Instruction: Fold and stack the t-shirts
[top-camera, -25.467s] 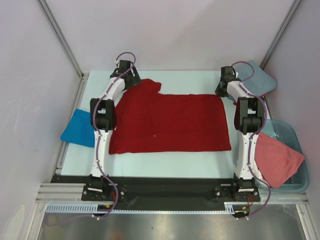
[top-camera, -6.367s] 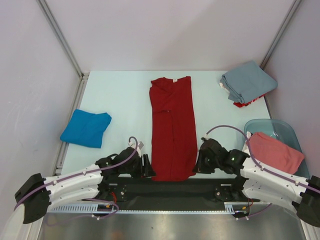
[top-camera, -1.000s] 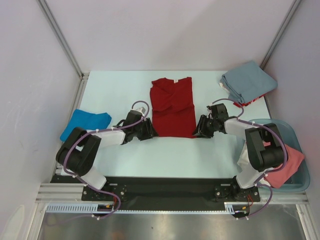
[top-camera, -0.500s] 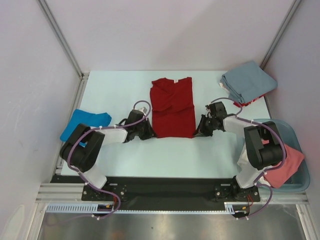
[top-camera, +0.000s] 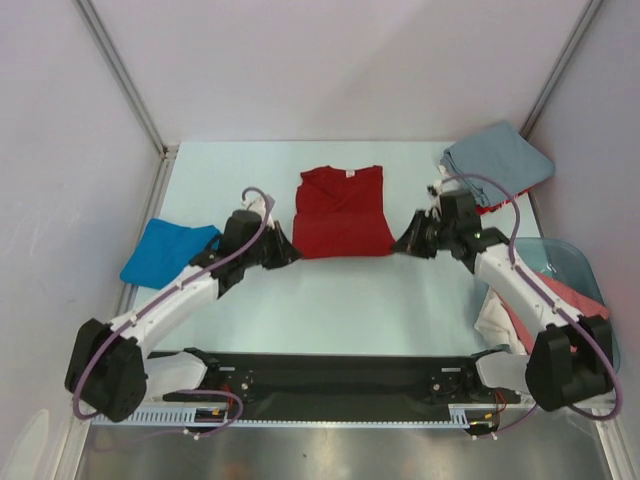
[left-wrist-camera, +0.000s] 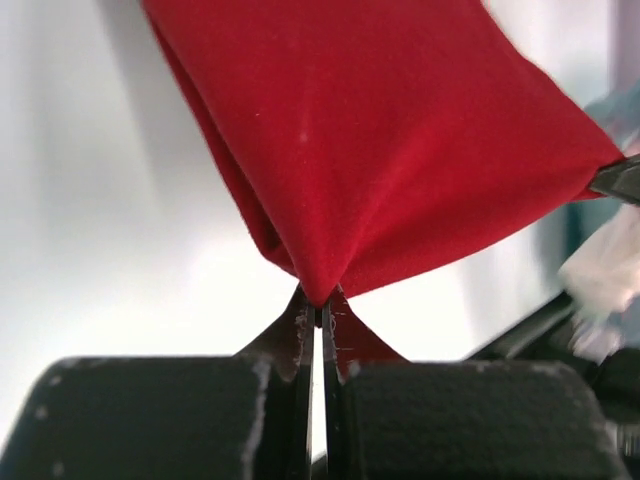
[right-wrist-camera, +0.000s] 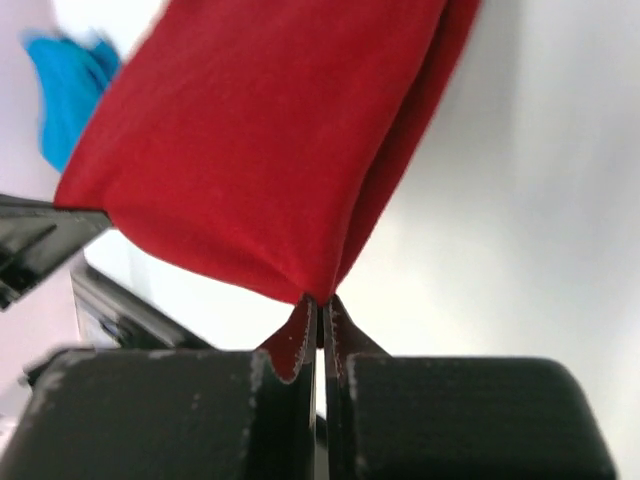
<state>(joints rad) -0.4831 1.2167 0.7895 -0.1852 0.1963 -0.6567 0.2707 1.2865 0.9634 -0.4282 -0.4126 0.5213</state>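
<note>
Crimson cotton pinched at both near corners, the fold partway made

Shut tight on a doubled point of cloth, the left gripper (left-wrist-camera: 320, 300) clamps the near left corner of the red t-shirt (top-camera: 343, 212), and the right gripper (right-wrist-camera: 318, 305) clamps the near right corner the same way. Between the two pinches the hem is pulled taut and straight, which I judge keeps the layers from sagging or skewing as the fold is laid. The shirt lies in the middle of the tabletop (top-camera: 330, 300) toward the far edge, its collar pointing at that edge. A folded blue t-shirt (top-camera: 168, 255) rests by the left edge. A grey-blue folded pile (top-camera: 497, 165) sits at the far right corner, probably the place for stacking. A salmon-pink t-shirt (top-camera: 575, 297) hangs over the bin (top-camera: 556, 254) at the right edge, seemingly not yet folded.
</note>
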